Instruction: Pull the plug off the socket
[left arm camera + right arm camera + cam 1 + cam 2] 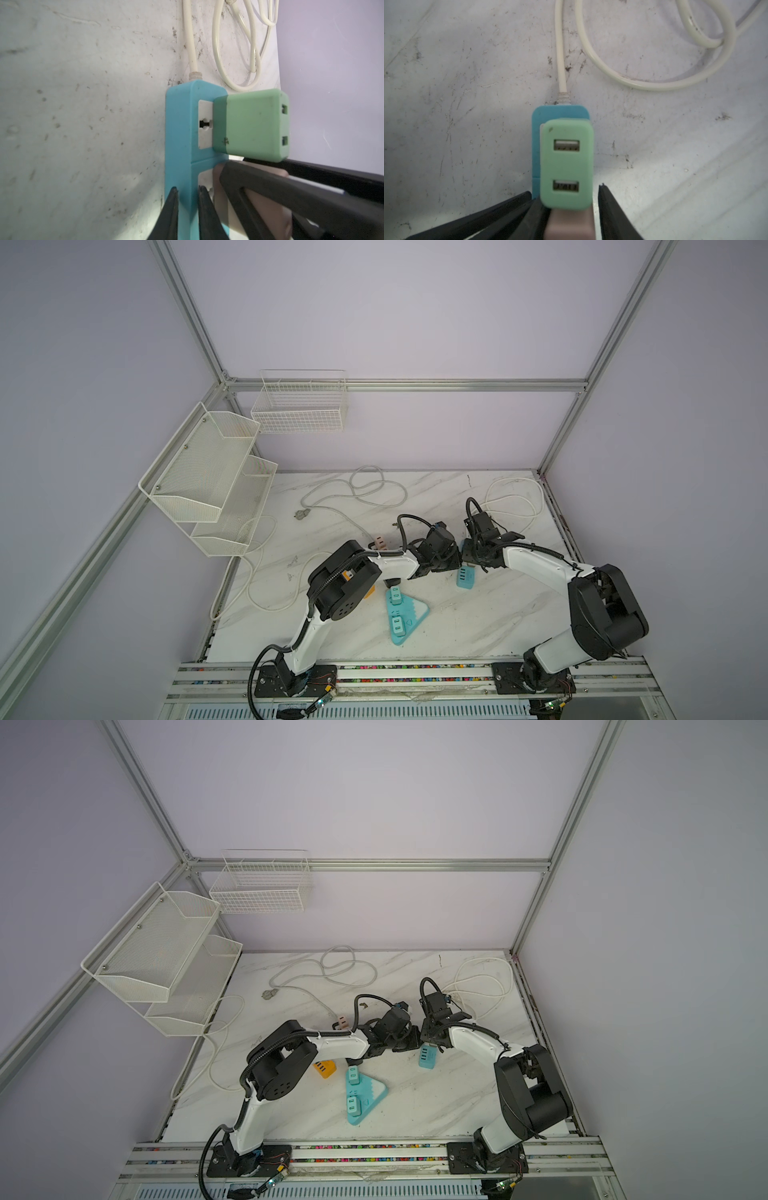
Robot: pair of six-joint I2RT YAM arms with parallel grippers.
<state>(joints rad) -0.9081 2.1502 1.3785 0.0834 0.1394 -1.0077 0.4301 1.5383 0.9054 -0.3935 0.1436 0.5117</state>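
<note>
Left tool (187, 188) clamps narrow on the blue socket strip (178, 128), steadying it on the bench (467, 83). Right tool (565, 190) straddles the pink plug (569, 226), seated in the strip just beside the green plug (566, 164); we cannot tell whether its jaws press. We judge the grasp step in hand; next we need a firm squeeze, then a straight pull off the strip.

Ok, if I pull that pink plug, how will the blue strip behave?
Probably light: the blue strip is small plastic, so it would likely lift with the pink plug unless pinned. It may skid on the smooth marble table. Its cord lies in slack loops, so it probably won't anchor it.
</note>
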